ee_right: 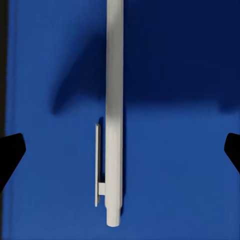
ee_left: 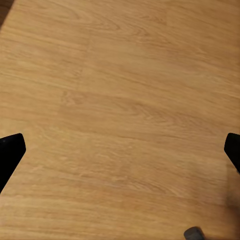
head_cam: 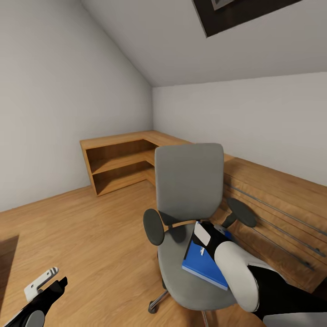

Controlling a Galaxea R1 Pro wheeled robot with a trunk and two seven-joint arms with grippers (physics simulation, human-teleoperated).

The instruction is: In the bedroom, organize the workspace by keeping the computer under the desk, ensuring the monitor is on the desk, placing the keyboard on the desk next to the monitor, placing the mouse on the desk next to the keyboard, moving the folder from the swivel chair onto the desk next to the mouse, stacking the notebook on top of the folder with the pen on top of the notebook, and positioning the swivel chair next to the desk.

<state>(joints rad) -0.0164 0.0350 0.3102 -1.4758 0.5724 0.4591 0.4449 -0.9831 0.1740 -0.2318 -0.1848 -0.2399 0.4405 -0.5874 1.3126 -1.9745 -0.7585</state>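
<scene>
The swivel chair (head_cam: 188,181), grey with black armrests, stands on the wood floor in front of me. A bright blue folder (head_cam: 202,265) lies on its seat, with a slim white pen (ee_right: 114,100) resting on the folder (ee_right: 180,165). My right gripper (ee_right: 120,152) hovers open just above the pen, one black fingertip (ee_right: 10,150) on either side and not touching it. In the head view the right wrist (head_cam: 204,236) covers part of the folder. My left gripper (head_cam: 45,281) hangs open low over the bare floor (ee_left: 120,100). The desk, monitor, keyboard, mouse, notebook and computer are out of view.
A low L-shaped wooden shelf unit (head_cam: 118,163) fills the far corner. A light wooden dresser with long bar handles (head_cam: 272,209) runs along the right wall, close behind the chair. Open floor (head_cam: 91,231) lies to the left. A skylight (head_cam: 236,13) sits in the sloped ceiling.
</scene>
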